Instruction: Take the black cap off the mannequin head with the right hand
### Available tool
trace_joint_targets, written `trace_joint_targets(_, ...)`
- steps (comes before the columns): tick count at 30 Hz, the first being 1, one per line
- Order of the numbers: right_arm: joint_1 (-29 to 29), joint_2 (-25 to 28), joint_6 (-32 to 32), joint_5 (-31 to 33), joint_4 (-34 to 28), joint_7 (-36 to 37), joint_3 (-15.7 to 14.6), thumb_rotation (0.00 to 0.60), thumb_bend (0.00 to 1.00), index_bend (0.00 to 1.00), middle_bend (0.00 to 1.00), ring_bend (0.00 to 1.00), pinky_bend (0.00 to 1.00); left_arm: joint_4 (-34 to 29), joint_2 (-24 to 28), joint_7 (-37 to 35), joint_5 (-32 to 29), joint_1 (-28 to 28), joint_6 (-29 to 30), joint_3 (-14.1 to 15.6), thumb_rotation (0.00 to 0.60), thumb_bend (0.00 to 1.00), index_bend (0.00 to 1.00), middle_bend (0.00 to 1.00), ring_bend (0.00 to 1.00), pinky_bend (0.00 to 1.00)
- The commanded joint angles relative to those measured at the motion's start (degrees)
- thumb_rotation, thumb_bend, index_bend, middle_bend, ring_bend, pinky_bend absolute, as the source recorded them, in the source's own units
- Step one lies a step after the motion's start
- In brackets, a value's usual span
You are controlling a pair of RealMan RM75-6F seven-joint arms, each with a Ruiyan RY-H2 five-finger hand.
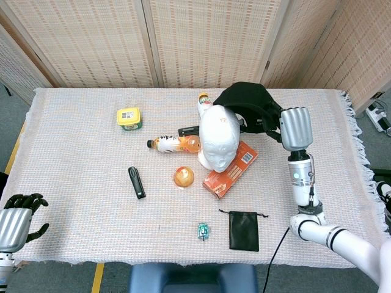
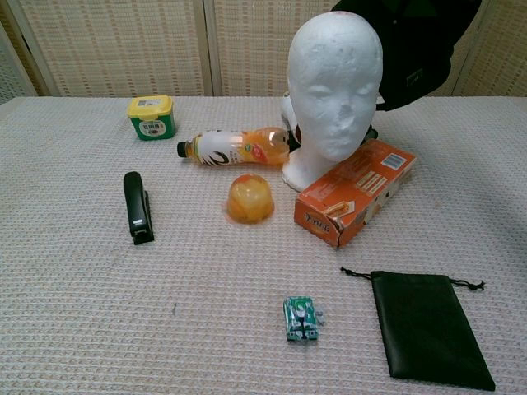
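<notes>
The mannequin head stands bare, beside and below the right hand. The black cap hangs clear of it, gripped in that hand's fingers. Removal looks done; next it needs carrying aside and setting down.

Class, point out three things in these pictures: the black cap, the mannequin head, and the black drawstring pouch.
black cap [image 1: 247, 101], head view, on its crown, beside the right hand [image 1: 294, 127].
mannequin head [image 2: 338, 82], chest view, on the middle of the white face.
black drawstring pouch [image 2: 424, 327], chest view, on the middle of its flat body.
</notes>
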Motion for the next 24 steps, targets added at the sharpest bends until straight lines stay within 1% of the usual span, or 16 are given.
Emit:
trace_joint_targets(1, -1.2, 2.56, -1.95, 1.32, -1.92, -0.39, -0.87, 0.6, 0.91, 0.84, 1.0, 1.0, 1.0, -0.06, -0.01, 0.05, 0.1, -0.1, -0.08, 0.03, 0.6, 0.24, 0.42, 0.32, 0.3, 0.24)
trace_joint_targets(5, -2.86, 5.68, -4.23, 3.08, -4.21, -0.28, -1.88, 0.6, 0.91, 0.84, 1.0, 1.0, 1.0, -0.06, -0.05, 0.05, 0.2, -0.2, -0.16, 0.08, 0.6, 0.25, 0.42, 0.32, 0.3, 0.24)
trace_joint_targets(8, -4.24, 7.99, -6.14, 4.22, -6.08, 1.15, -2.83, 0.6, 0.91, 0.84, 1.0, 1.0, 1.0, 0.11, -0.11, 0.08, 0.42, -0.34, -0.51, 0.3, 0.6, 0.25, 0.42, 0.32, 0.3, 0.24)
trace_joint_targets(13, -6.2, 10.62, -8.6, 4.45, -7.22, 2.78, -5.43, 0.6, 0.91, 0.84, 1.0, 1.0, 1.0, -0.1, -0.18, 0.41, 0.78, -0.45, -0.74, 0.61, 0.6, 0.24, 0.42, 0.31, 0.3, 0.24)
trace_joint_targets(19, -8.84, 11.85, -11.27, 4.73, -8.54, 7.62, -8.67, 0.6, 0.91, 0.84, 1.0, 1.0, 1.0, -0.43, -0.42, 0.58, 0.86, -0.47, -0.77, 0.75, 0.6, 0.24, 0.42, 0.31, 0.3, 0.24)
trace_joint_targets(24, -10.22, 12.16, -14.08, 4.54, -9.07, 9.59, -11.59, 0.6, 0.91, 0.84, 1.0, 1.0, 1.0, -0.78, -0.45, 1.11, 1.05, -0.6, -1.0, 0.92, 0.6, 0.25, 0.41, 0.31, 0.3, 0.24)
